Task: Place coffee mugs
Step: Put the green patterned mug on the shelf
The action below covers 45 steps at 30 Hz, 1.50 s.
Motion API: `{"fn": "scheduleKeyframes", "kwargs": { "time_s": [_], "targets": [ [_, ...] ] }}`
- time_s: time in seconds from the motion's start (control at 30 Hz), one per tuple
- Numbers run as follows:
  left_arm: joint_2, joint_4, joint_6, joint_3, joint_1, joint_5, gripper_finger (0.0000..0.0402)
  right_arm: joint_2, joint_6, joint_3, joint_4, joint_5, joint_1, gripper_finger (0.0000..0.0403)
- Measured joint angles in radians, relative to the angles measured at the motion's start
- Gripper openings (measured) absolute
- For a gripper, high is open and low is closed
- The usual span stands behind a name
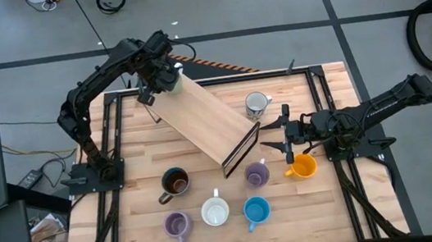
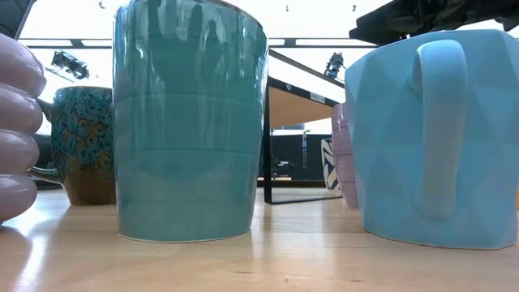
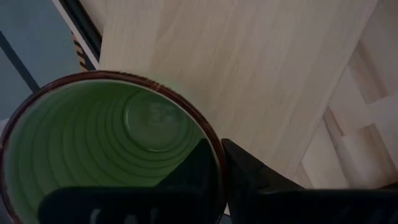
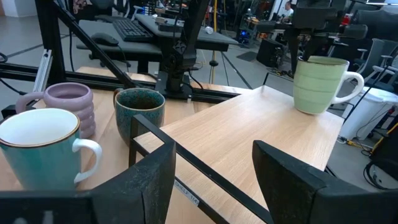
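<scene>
Left pincer (image 4: 311, 46) clenched on the rim of the green mug (image 4: 320, 84), which sits upright at the far corner of the raised wooden shelf (image 1: 203, 118). Right pincer (image 1: 272, 137) released, hovering just beside the shelf's near end. Orange mug (image 1: 304, 165) on the surface (image 1: 342, 205) near that end; other mugs stand below the shelf.

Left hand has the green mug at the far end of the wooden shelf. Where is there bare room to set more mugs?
The shelf top is bare apart from the green mug in the left hand. The table's near-right corner and left strip are free. Crowded: the near row around the blue mug.
</scene>
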Motion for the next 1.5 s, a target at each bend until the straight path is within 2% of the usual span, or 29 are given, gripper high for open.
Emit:
{"fn": "scheduleKeyframes", "kwargs": {
  "time_s": [0.73,1.03,1.5],
  "targets": [
    [0.0,0.047,0.082,-0.001,-0.002,-0.058,0.0032,0.0,-0.009,0.0,0.002,0.0,0.0,0.0219],
    [-0.001,0.052,0.12,0.0,0.005,0.028,0.0033,0.0,-0.009,0.0,0.002,0.0,0.0,0.0219],
    [-0.002,0.054,0.107,0.0,0.005,0.061,0.0034,0.0,-0.011,0.0,0.003,0.0,0.0,0.0219]
  ]
}}
